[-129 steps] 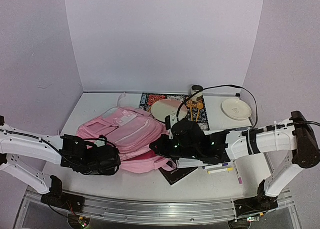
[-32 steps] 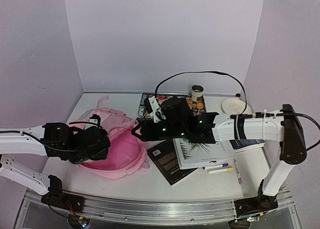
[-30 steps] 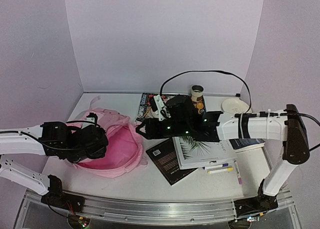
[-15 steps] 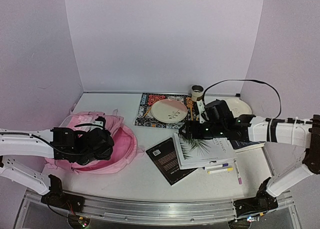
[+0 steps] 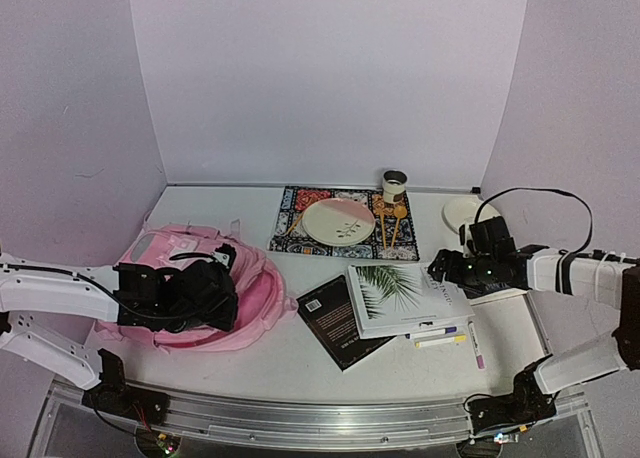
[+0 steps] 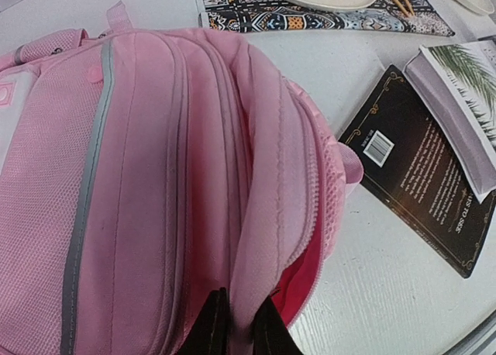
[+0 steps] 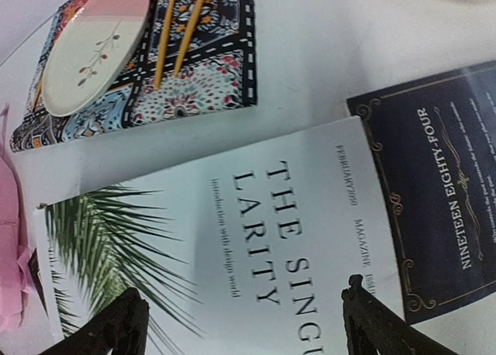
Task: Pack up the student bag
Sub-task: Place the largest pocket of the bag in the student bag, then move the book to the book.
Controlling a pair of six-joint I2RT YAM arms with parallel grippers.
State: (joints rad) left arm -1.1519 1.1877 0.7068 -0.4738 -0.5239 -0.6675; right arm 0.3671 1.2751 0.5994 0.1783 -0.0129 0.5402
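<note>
Limp pink bag (image 5: 258,293), lower left, probably light; best gripped at zip rim.
Left fingers (image 6: 213,328) clamped that rim; right fingers (image 7: 128,324) spread, empty.

- White magazine (image 7: 232,239), cover: "THE SING" cut off at the picture's edge, "LARITY" below it; small print "introduction with design world"; along the top edge "FEBRUARY" and "MAGAZINE".
- Dark blue book (image 7: 442,200), cover: "NINETEEN EIGHTY-FOUR"; the smaller lines are too fine to read.
- Black book (image 6: 422,192): white barcode label (image 6: 377,148), digits illegible.
</note>
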